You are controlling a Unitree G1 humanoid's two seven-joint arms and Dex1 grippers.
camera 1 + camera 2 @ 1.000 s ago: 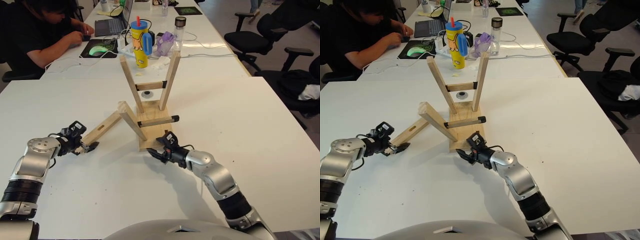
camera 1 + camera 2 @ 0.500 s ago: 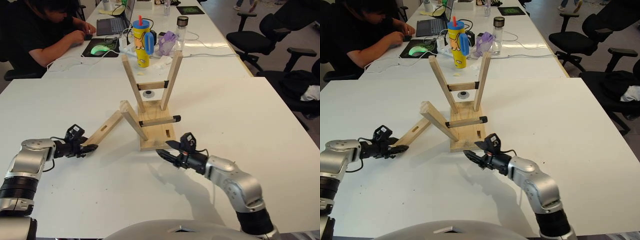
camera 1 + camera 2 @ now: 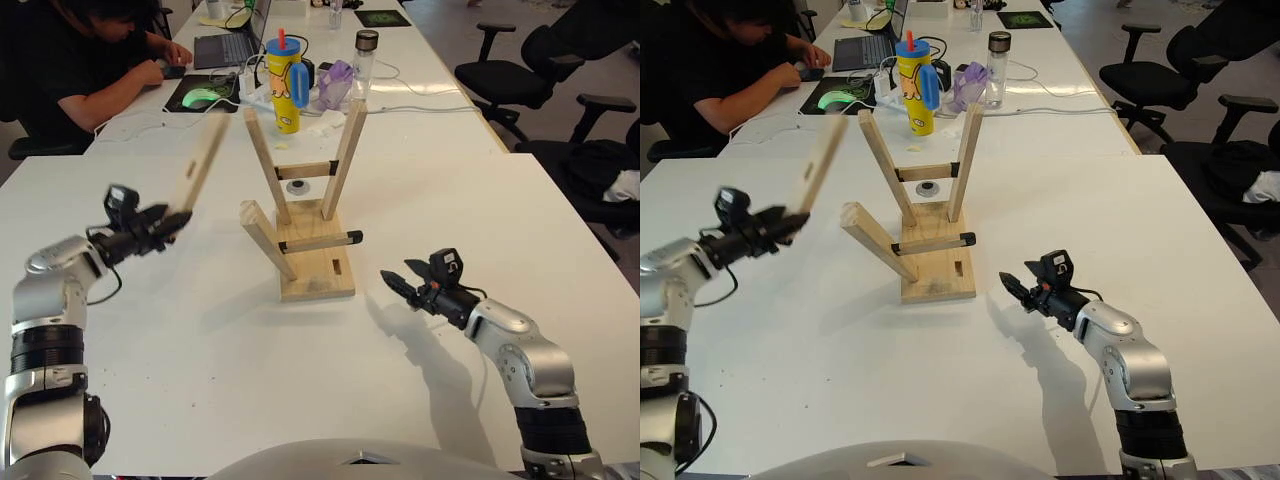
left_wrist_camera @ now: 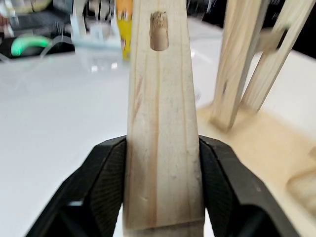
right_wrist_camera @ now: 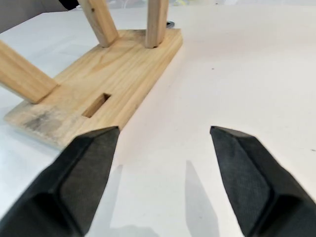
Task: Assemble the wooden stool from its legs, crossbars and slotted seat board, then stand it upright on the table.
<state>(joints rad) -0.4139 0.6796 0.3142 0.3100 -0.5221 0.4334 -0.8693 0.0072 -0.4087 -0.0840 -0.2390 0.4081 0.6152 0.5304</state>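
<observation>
My white desk (image 3: 300, 400) had office chairs (image 3: 510, 70) at its right; a yellow cup (image 3: 283, 85) stood behind the seat board (image 3: 318, 282), three legs (image 3: 340, 160) pointing up; my left tool (image 3: 172, 222) clamped the fourth leg (image 3: 203, 160) aloft; my right tool (image 3: 398, 280) gaped beside the board.

Loose leg (image 3: 203, 150) was smeared, upper left of the left eye view. In the right wrist view, fitted legs (image 5: 101, 22) were cut off at the frame edge.
</observation>
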